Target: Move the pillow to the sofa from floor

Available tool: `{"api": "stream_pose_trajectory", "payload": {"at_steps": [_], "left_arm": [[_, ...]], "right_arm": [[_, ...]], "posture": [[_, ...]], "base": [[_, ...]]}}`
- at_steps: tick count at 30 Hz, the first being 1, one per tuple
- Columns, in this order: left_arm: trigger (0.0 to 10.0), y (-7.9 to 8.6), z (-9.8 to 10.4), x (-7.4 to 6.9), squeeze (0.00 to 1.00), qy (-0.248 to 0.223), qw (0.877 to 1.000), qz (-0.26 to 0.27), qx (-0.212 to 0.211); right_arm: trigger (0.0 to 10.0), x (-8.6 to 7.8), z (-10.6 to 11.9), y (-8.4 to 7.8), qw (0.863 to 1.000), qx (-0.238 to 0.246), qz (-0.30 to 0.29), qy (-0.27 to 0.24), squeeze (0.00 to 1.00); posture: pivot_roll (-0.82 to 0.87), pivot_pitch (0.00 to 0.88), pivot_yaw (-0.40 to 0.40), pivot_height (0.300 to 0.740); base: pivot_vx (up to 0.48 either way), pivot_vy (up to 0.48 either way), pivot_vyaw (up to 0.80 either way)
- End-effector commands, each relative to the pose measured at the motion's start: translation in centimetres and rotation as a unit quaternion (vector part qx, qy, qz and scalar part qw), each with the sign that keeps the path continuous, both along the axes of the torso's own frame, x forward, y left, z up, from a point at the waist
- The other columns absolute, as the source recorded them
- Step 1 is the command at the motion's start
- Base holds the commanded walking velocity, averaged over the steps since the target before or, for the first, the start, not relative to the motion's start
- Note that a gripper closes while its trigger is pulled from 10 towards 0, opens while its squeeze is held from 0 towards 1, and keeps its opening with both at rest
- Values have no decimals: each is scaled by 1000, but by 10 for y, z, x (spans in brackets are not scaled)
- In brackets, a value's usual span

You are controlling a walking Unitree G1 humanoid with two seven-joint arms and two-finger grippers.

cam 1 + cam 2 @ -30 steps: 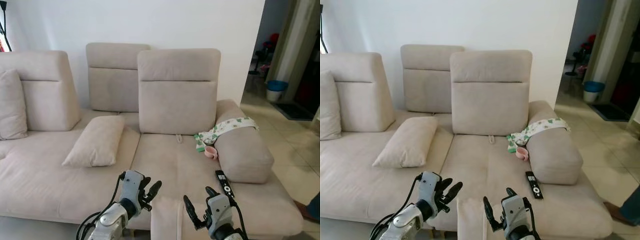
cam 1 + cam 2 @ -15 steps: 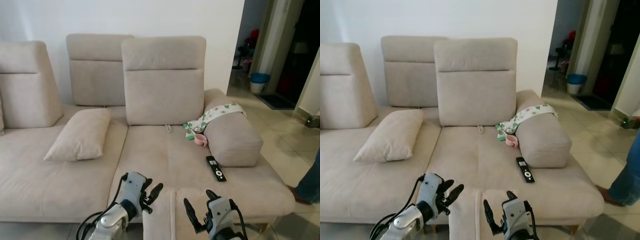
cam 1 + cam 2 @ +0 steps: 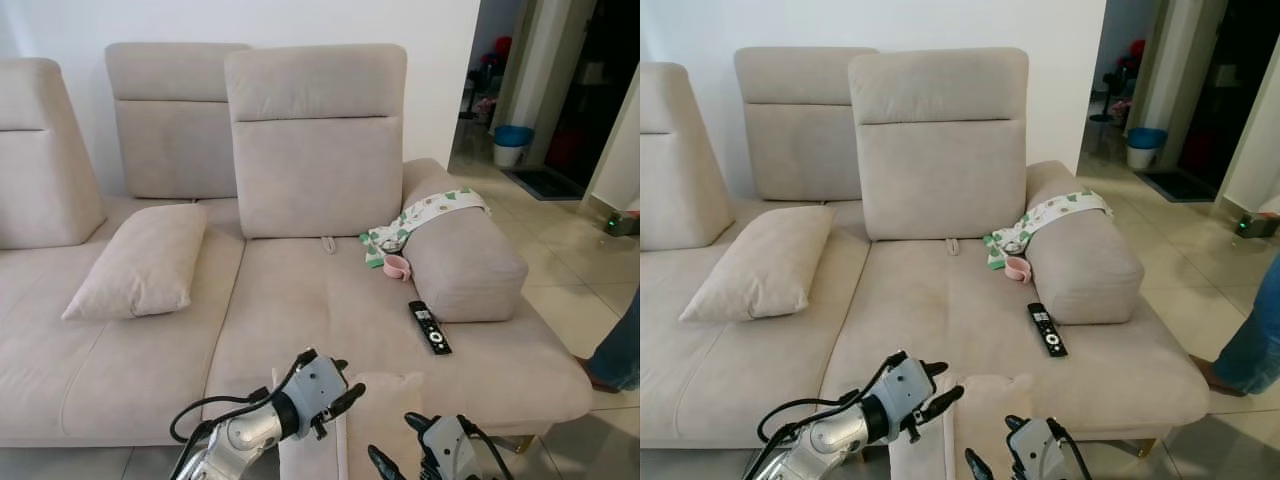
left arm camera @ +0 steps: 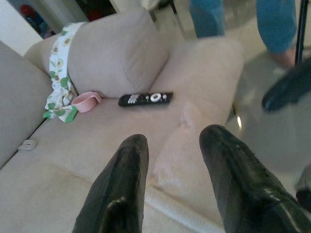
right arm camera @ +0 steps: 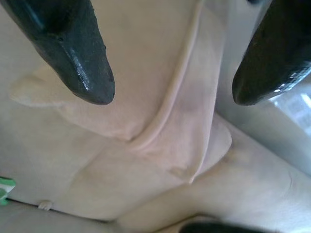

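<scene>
Head stereo pair looked forward and down at the sofa (image 3: 300, 330) from close in front, both eyes sharing the remote (image 3: 427, 327) around 4 to 5 o'clock. Left wrist cam faced along its fingers (image 4: 121, 194) toward that same remote (image 4: 145, 99). Right wrist cam sat right up against beige fabric.

so the pillow (image 3: 375, 425) is a beige fabric one, same colour as the sofa (image 3: 300, 300), standing on edge right at the sofa's front edge with its top corner poking up over the seat. the sofa is a big beige sectional with tall backrests; the pillow leans against the front of the seat near the middle
</scene>
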State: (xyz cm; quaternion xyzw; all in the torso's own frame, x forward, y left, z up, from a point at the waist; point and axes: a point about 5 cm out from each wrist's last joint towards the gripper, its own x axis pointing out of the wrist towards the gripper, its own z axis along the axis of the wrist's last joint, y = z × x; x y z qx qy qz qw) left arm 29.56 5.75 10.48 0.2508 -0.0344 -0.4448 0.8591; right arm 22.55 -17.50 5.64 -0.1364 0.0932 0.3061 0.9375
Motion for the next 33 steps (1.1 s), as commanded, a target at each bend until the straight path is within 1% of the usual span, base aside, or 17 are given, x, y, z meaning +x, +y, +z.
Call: {"api": "stream_pose_trajectory", "payload": {"at_steps": [1, 2, 3, 6, 7, 8, 12, 13, 14, 16, 17, 18, 21, 24, 29, 32, 33], "left_arm": [[10000, 0, -1, -1, 0, -7, 1000, -10, 27], [10000, 0, -1, -1, 0, -7, 1000, -10, 27], [10000, 1, -2, -2, 0, -6, 1000, -9, 28], [10000, 1, -3, -3, 0, -4, 1000, -8, 28], [10000, 2, -10, -5, 0, 3, 1000, -2, 29], [10000, 3, -14, -5, 0, 4, 1000, 8, 26], [10000, 2, -18, -6, 0, 7, 1000, 21, 18], [10000, -3, -19, -6, 0, 9, 1000, 24, 13], [10000, -3, -19, -6, 0, 9, 1000, 24, 13], [10000, -11, -18, -7, 0, 9, 1000, 24, 6], [10000, -15, -15, -6, 0, 5, 1000, 21, 4], [10000, -15, -15, -6, 0, 5, 1000, 21, 4], [10000, -16, -10, -9, 0, -4, 1000, 14, 9], [10000, -15, -9, -10, 0, -6, 1000, 12, 12], [10000, 0, -8, -22, 0, -6, 1000, 19, 23], [10000, 4, -8, -24, 0, -4, 999, 27, 26], [10000, 8, -7, -27, 0, -5, 999, 33, 27]], "right_arm": [[10000, 6, -1, -13, 999, -46, -26, -6, 0], [10000, 6, -1, -13, 999, -46, -26, -6, 0], [10000, 14, 3, -26, 995, -75, -65, -15, 0], [10000, 16, 4, -31, 993, -84, -81, -14, 0], [10000, 17, 4, -41, 989, -98, -113, -7, 0], [10000, 16, 3, -45, 986, -108, -128, -5, 0], [10000, 13, 1, -53, 982, -119, -146, 1, 0], [10000, 13, -1, -59, 980, -129, -153, 4, 0], [10000, 13, -1, -59, 980, -129, -153, 4, 0], [10000, 14, -2, -67, 978, -142, -156, 4, 0], [10000, 19, -1, -69, 978, -151, -142, -2, 0], [10000, 19, -1, -69, 978, -151, -142, -2, 0], [10000, 30, 2, -64, 981, -170, -95, -14, 0], [10000, 34, 4, -62, 981, -176, -81, -20, 0], [10000, 52, 14, -51, 975, -214, -9, -55, 0], [10000, 57, 15, -52, 973, -225, 6, -57, 0], [10000, 61, 16, -54, 970, -238, 13, -58, 0]], "posture": [[-91, 1, 92, 565], [-91, 1, 92, 565], [-89, 2, 94, 565], [-89, 2, 94, 565], [-88, 4, 96, 565], [-85, 8, 99, 565], [-85, 21, 100, 565], [-86, 29, 103, 565], [-86, 29, 103, 565], [-88, 46, 111, 565], [-86, 69, 123, 565], [-86, 69, 123, 565], [-66, 118, 137, 565], [-61, 126, 138, 565], [12, 215, 136, 565], [30, 233, 132, 565], [52, 253, 129, 565]], "base": [[0, 0, 0], [0, 0, 0], [0, 0, 0], [0, 0, 0], [0, 0, 0], [0, 0, 0], [0, 0, 0], [0, 0, 0], [0, 0, 0], [0, 0, 0], [0, 0, 0], [0, 0, 0], [0, 0, 0], [0, 0, 0], [0, 0, 0], [0, 0, 0], [0, 0, 0]]}}
